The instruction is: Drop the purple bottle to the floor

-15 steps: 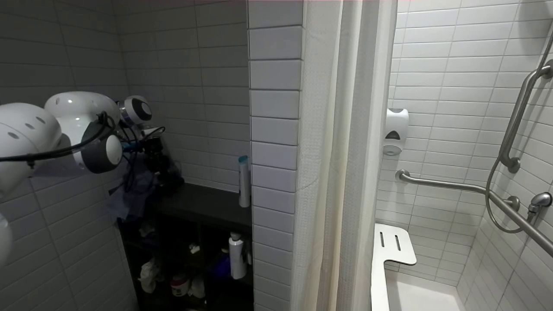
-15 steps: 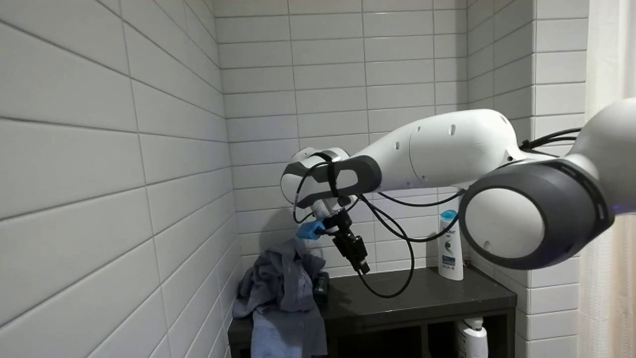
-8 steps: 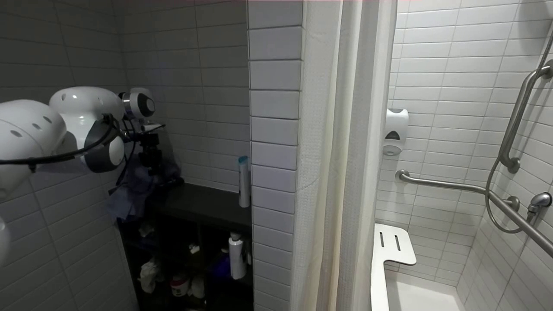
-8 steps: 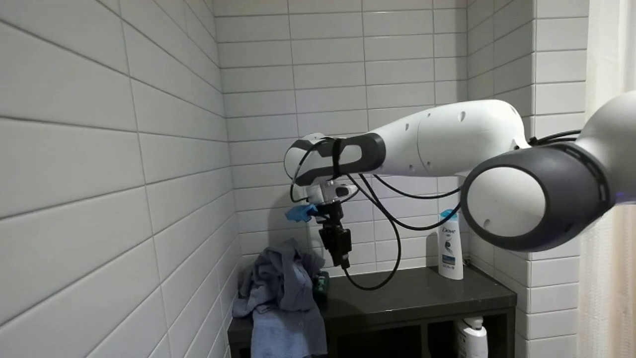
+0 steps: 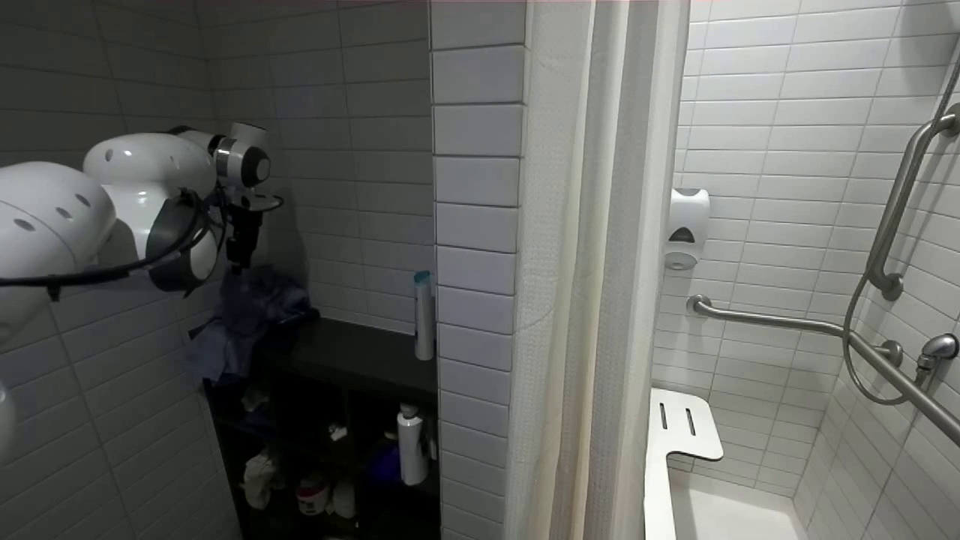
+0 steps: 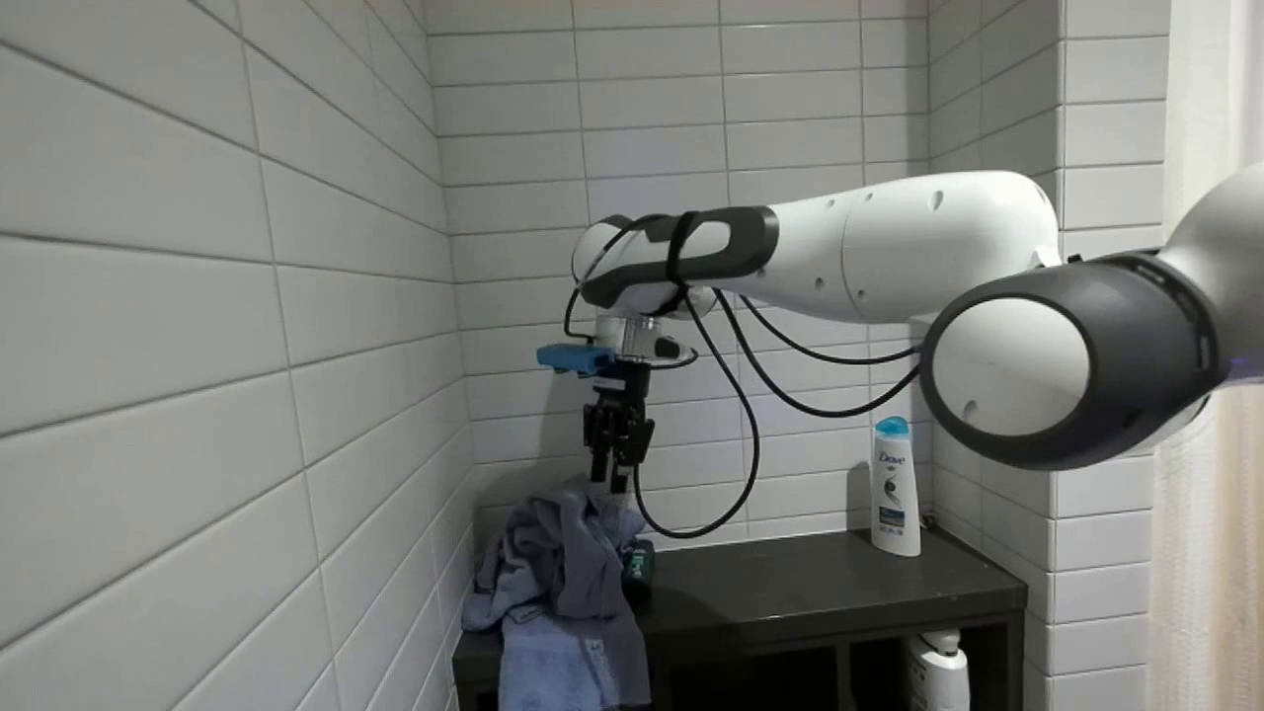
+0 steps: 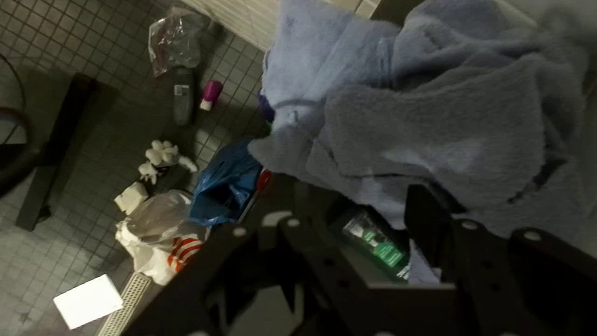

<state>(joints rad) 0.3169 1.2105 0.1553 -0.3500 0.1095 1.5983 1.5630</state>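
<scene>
On the tiled floor point(image 7: 56, 254), in the wrist view, a purple bottle point(image 7: 212, 93) lies just beside a dark grey object point(image 7: 183, 100). Above rumpled cloth point(image 6: 563, 563) on the bench point(image 6: 780, 588), the fingers point(image 6: 598, 466) point downward and stand parted; at the bench's other end, a Dove bottle point(image 6: 894, 494) stands upright.

Countertop point(image 6: 780, 583), cloth point(image 6: 568, 573), dark bottle point(image 7: 375, 242), white bottle point(image 6: 894, 494)
</scene>
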